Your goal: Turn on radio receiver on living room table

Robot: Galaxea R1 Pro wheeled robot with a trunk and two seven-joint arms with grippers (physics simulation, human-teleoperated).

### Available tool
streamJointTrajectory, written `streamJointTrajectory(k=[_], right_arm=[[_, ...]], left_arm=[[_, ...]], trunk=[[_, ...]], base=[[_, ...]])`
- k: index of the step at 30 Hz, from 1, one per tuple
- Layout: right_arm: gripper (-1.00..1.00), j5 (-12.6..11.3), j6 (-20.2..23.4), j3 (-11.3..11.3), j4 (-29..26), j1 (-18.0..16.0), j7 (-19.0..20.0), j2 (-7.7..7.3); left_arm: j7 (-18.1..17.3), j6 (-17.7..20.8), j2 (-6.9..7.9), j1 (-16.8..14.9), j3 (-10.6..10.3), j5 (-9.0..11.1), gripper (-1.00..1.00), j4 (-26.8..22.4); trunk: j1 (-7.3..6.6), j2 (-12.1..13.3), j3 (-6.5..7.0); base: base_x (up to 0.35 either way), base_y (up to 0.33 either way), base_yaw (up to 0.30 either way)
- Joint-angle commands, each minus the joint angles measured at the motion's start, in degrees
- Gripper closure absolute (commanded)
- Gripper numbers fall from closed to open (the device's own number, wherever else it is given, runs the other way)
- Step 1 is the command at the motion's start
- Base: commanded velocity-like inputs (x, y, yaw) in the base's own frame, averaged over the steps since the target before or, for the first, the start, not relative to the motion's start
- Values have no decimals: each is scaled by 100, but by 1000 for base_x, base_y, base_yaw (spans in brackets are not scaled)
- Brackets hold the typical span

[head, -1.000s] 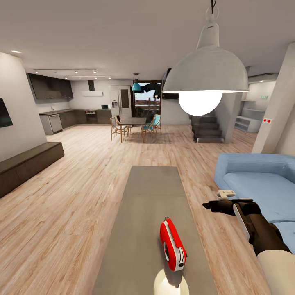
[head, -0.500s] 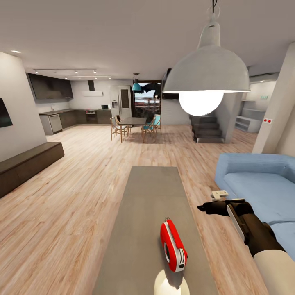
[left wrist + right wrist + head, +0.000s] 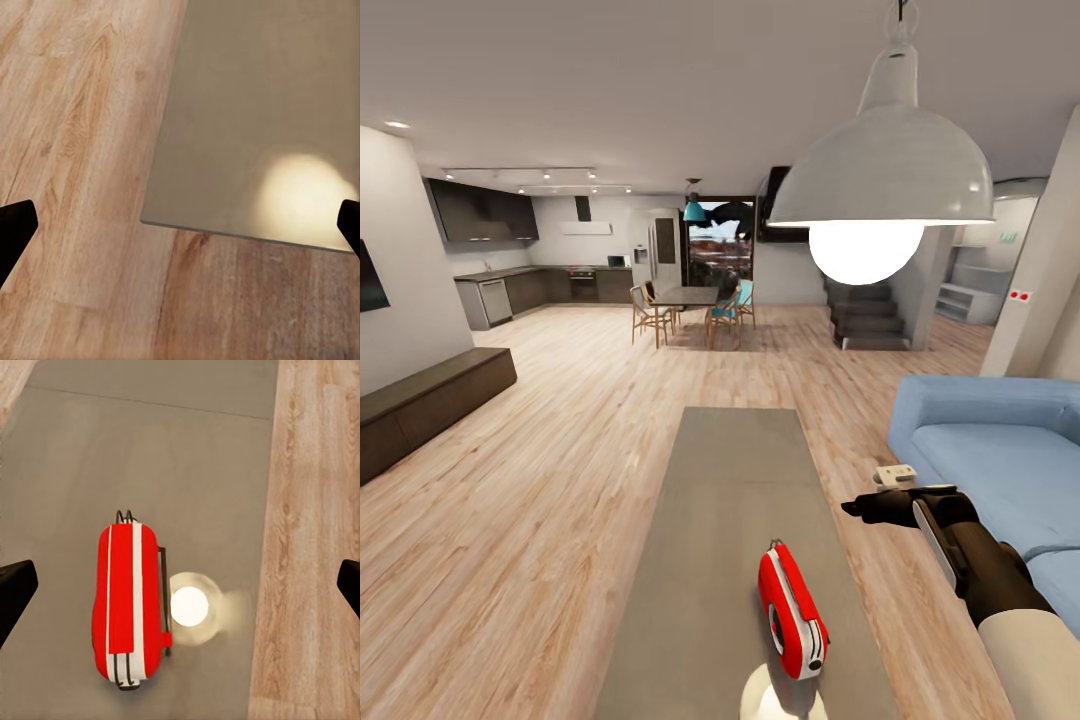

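Observation:
The red radio receiver point(image 3: 792, 613) stands on its narrow edge on the near part of the long grey table point(image 3: 730, 470), its front with the round speaker facing left. My right gripper point(image 3: 857, 508) hovers to its right, above the table's right edge, higher than the radio and apart from it. In the right wrist view the radio point(image 3: 126, 604) lies below the open gripper point(image 3: 180, 585), whose dark fingertips point(image 3: 15, 589) sit at the picture's edges. My left gripper point(image 3: 180, 225) is open too, over the corner of the table point(image 3: 262, 105) and the wood floor.
A blue sofa point(image 3: 1000, 450) runs along the right of the table. The white dome pendant lamp point(image 3: 885, 180) hangs above and casts a bright spot point(image 3: 775, 690) on the tabletop. A dark bench point(image 3: 430, 400) lines the left wall; dining table and chairs point(image 3: 685, 300) stand far back.
The whole view has shifted a little, so the camera moved. My right gripper edged left toward the table a second ago and has held since. The radio stays put.

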Motion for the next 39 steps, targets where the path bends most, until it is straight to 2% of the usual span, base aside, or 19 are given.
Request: streamJointTrajectory(k=[1,11,22,32,39], right_arm=[[-100,0,0,-1,1,0,-1,0],[-100,0,0,-2,3,0,-3,0],[-100,0,-8,0,3,0,-3,0],[-100,-1,20,5,81,0,-3,4],[-100,0,12,219,253,0,-80,8]], left_arm=[[0,0,0,0,0,0,-100,0],[1,0,0,0,0,0,-100,0],[0,0,0,0,0,0,-100,0],[3,0,4,0,0,0,-100,0],[1,-4,7,0,0,0,-100,0]], trunk=[[0,0,0],[0,0,0],[0,0,0],[0,0,0],[0,0,0]], base=[[2,38,0],[0,194,0],[2,37,0],[51,146,0],[3,10,0]])
